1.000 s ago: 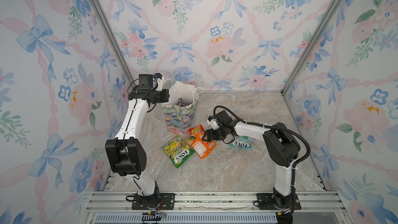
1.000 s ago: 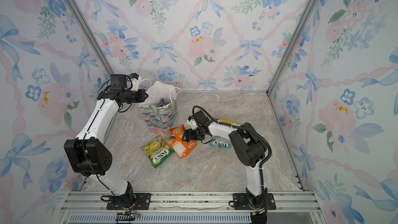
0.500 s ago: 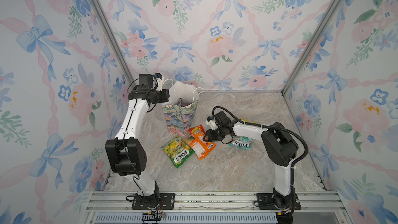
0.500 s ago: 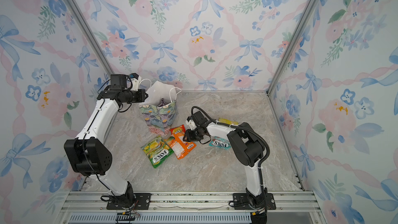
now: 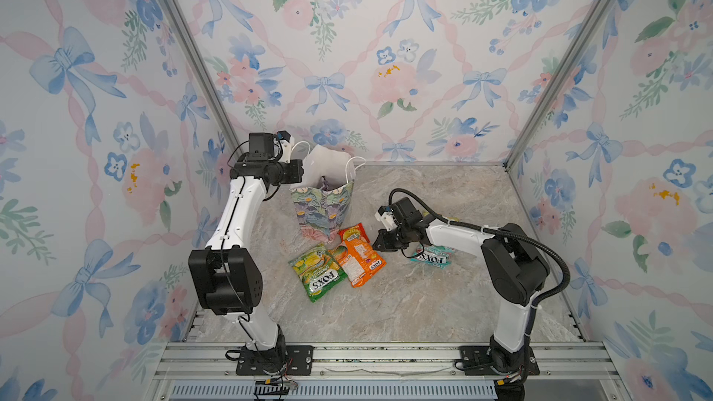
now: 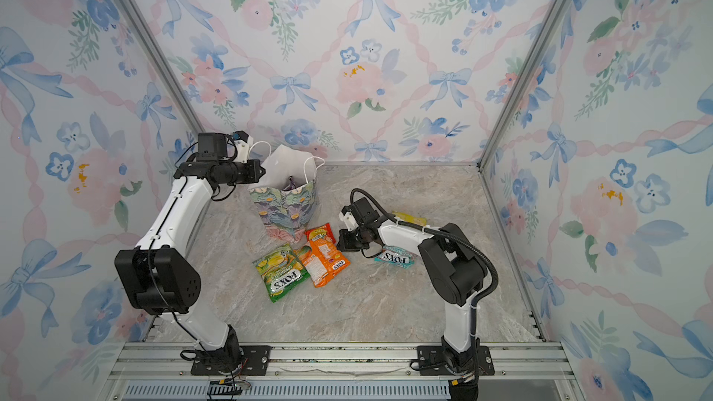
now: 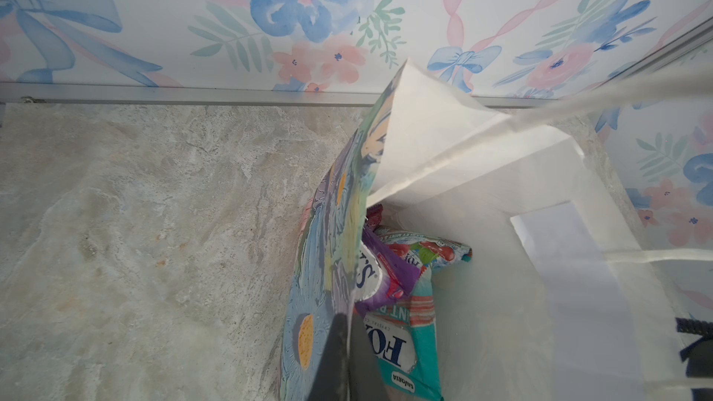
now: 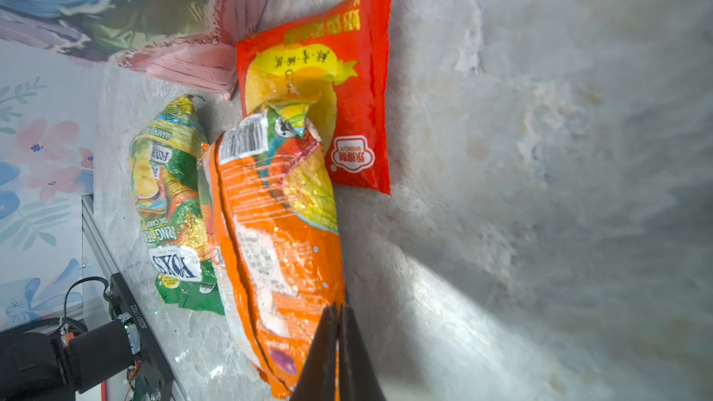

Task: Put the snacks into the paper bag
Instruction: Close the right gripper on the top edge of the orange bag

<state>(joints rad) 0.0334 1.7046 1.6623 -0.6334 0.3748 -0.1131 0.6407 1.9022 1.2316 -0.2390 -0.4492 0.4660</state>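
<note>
Upright floral paper gift bag (image 5: 324, 206) sits at the back left of the marble tabletop (image 5: 386, 310), near the back wall, mouth open. The left gripper (image 7: 346, 335) is closed, pinching the bag's side wall at the rim. The right gripper (image 8: 338, 318) is closed just above the edge of the flat orange foil packet (image 5: 360, 260). That packet overlaps the green FOX'S packet (image 5: 316, 273) and the small red packet (image 5: 353, 232), and the red one touches the bag's base.

Bare tabletop runs from the packets to the front rail and across the back right.

The teal FOX'S packet (image 5: 432, 258) is partly covered by the right arm. The yellow bag (image 6: 411, 218) behind that arm is mostly hidden. Inside the bag, the purple packet (image 7: 386, 275) and a second teal packet (image 7: 409, 333) are partly cut off by the wall.

Versus a second ago, the right jaws were apart and are now together. Bag and left arm are unchanged.
</note>
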